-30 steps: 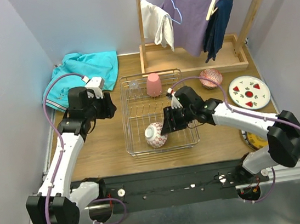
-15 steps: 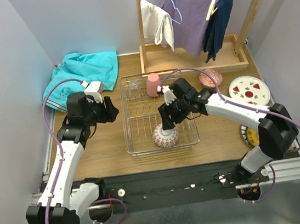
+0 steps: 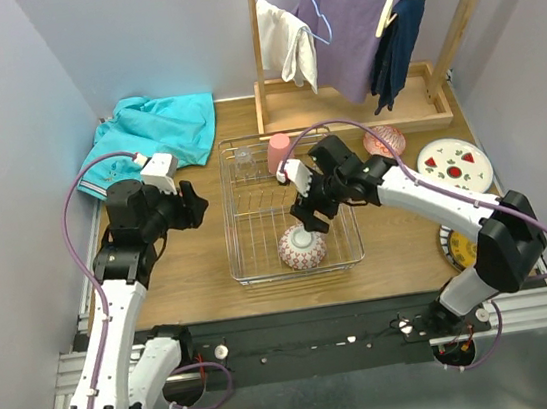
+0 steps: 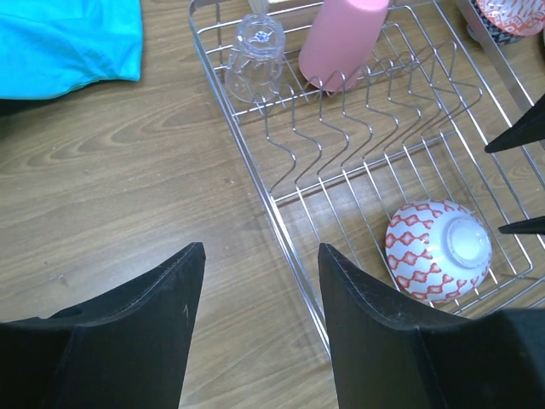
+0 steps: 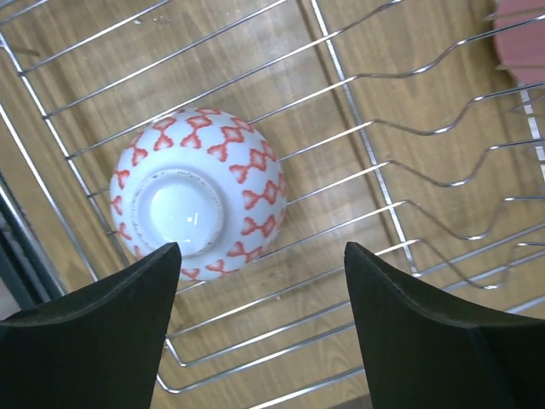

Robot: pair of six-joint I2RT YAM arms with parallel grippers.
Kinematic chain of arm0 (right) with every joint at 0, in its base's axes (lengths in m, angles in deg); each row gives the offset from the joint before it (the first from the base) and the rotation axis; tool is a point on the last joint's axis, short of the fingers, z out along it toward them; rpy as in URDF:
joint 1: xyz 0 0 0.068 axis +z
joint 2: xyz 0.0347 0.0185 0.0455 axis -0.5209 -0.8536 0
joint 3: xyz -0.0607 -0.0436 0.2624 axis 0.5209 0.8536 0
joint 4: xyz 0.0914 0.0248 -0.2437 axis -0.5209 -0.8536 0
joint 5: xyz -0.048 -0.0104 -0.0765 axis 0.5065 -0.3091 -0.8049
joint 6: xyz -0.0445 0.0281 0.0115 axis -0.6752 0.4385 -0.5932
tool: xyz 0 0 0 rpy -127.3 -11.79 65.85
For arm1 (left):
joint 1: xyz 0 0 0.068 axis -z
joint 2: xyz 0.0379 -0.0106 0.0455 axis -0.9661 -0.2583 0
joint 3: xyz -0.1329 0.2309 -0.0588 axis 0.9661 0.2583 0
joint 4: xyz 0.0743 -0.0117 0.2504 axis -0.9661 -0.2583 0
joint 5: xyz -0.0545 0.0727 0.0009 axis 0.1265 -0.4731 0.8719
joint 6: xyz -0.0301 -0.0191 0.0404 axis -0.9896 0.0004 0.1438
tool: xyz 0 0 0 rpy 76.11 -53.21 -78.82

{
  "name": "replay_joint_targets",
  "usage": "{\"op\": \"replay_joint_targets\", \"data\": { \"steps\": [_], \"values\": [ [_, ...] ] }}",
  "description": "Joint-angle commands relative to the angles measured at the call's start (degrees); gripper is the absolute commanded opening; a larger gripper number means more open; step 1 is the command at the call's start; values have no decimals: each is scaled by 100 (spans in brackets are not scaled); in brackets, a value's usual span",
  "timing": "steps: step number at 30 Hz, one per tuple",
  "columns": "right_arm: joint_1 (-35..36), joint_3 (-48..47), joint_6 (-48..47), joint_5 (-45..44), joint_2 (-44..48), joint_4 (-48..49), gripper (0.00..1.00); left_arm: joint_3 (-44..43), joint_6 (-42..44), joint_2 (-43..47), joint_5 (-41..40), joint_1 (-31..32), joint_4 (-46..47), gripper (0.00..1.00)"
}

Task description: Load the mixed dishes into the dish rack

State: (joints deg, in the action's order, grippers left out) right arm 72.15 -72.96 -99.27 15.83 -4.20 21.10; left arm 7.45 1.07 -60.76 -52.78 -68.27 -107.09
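Note:
The silver wire dish rack (image 3: 227, 221) stands mid-table. In it the pink-patterned bowl (image 3: 302, 250) lies upside down near the front; it also shows in the right wrist view (image 5: 200, 192) and the left wrist view (image 4: 436, 249). The pink cup (image 3: 279, 153) and the small clear glass (image 3: 244, 164) stand at the rack's far end. My right gripper (image 3: 303, 223) hangs open and empty just above the bowl (image 5: 260, 247). My left gripper (image 3: 193, 203) is open and empty over the table left of the rack (image 4: 260, 251). The blue-patterned bowl (image 3: 384, 141) and the fruit plate (image 3: 454, 168) sit right of the rack.
A striped yellow plate (image 3: 458, 250) lies at the right front, partly hidden by my right arm. A teal cloth (image 3: 157, 124) lies at the back left. A wooden clothes rack (image 3: 351, 103) with hanging garments stands at the back.
My right gripper set the pink-patterned bowl upside down in the rack and let go of it. My left arm rose a little.

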Motion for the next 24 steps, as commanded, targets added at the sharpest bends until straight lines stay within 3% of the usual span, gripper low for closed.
{"op": "replay_joint_targets", "data": {
  "steps": [1,6,9,14,24],
  "values": [
    [-23,-187,-353,-1095,129,-137,83,48,114,158,104,-193,-92,65],
    [-716,24,140,-2010,526,374,77,74,105,211,139,-360,-153,65],
    [-1463,16,27,-1872,465,515,74,100,79,185,174,-456,-110,65],
    [-2473,-484,-246,-1739,-448,497,73,109,-105,-35,297,-798,-4,65],
    [-3055,-1302,-721,-1651,-1950,893,72,-49,-861,-615,534,-1651,242,65]
  ]
}}
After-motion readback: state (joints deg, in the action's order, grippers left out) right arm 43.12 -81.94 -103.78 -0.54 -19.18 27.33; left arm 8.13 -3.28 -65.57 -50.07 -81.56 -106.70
